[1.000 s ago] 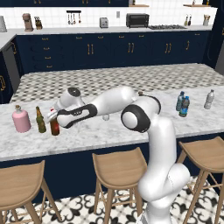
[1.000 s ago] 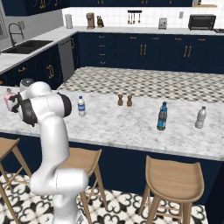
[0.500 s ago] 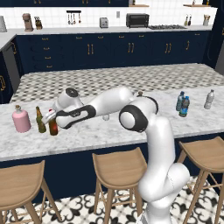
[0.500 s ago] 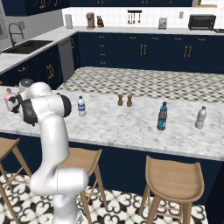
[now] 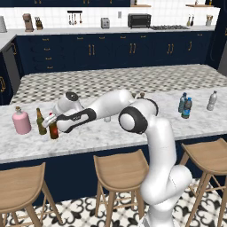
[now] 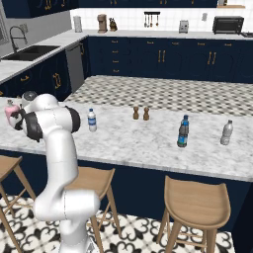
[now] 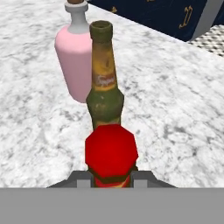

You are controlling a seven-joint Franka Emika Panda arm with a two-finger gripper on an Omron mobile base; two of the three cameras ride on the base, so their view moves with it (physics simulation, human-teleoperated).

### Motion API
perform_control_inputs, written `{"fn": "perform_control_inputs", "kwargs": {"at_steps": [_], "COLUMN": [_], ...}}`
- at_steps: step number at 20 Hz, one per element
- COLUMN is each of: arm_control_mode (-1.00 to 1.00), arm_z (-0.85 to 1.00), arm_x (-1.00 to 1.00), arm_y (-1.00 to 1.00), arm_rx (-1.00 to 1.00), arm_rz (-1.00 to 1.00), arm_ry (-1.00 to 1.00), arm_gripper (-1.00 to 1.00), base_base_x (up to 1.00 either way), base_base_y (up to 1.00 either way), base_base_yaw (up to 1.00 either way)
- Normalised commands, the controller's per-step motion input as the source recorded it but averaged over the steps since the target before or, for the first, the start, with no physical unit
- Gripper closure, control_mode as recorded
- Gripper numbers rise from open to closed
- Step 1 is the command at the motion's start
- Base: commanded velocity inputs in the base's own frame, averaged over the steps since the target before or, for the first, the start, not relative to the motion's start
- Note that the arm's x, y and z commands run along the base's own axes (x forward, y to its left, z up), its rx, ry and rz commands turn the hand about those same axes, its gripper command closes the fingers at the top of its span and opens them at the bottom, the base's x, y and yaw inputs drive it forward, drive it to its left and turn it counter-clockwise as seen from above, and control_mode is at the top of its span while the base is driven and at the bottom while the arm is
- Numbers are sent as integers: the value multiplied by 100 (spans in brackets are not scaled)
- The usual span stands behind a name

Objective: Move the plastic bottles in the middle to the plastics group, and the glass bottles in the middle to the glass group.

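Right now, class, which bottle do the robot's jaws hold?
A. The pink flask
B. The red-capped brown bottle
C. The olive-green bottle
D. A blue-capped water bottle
B: in the hand view the jaws are shut on the neck of the red-capped brown bottle, with the olive-green bottle and the pink flask standing free behind it; the left base view shows the gripper at that bottle's top.
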Motion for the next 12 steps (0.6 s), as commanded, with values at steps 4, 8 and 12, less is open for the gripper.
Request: {"fn": "perform_control_inputs", "kwargs": {"at_steps": [4,8,12], "arm_control_mode": [-100,-100,-100], "arm_z": [-7,0,0], "arm_x": [4,21,8], "arm_y": [4,7,4], "arm_rx": [0,0,0], "arm_rz": [0,0,0], "arm_ry": [0,0,0], "arm_gripper": [100,100,100], "base_base_x": [0,0,0], "base_base_y": [0,0,0], "base_base_yaw": [0,0,0]}}
